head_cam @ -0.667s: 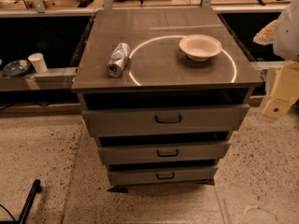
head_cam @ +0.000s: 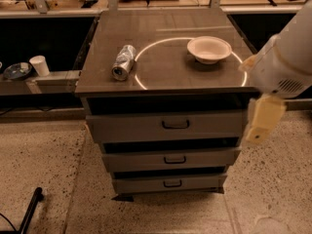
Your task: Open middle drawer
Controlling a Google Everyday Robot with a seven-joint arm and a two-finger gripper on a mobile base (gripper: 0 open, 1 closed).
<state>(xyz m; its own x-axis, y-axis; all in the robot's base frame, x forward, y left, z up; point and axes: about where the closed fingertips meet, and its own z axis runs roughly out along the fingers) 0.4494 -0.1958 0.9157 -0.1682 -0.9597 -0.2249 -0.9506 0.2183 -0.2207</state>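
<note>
The grey cabinet [head_cam: 165, 67] stands in the middle of the view with three drawer fronts stacked. The middle drawer [head_cam: 170, 160] is the second front, grey, with a small dark loop handle [head_cam: 174, 160], and it sits closed in line with the others. The top drawer [head_cam: 165, 126] is above it and the bottom drawer [head_cam: 168, 183] below it. My gripper [head_cam: 259, 123] hangs from the white arm [head_cam: 285, 65] at the right, beside the cabinet's front right corner, level with the top drawer and apart from the handles.
A crushed can [head_cam: 123, 61] and a white bowl [head_cam: 209, 48] lie on the cabinet top. A shelf at the left holds a white cup [head_cam: 39, 65] and a dish [head_cam: 17, 71]. A black bar [head_cam: 30, 209] lies on the speckled floor at the lower left.
My arm and gripper have moved left and down from the right edge toward the cabinet's front right corner. The drawers have not moved.
</note>
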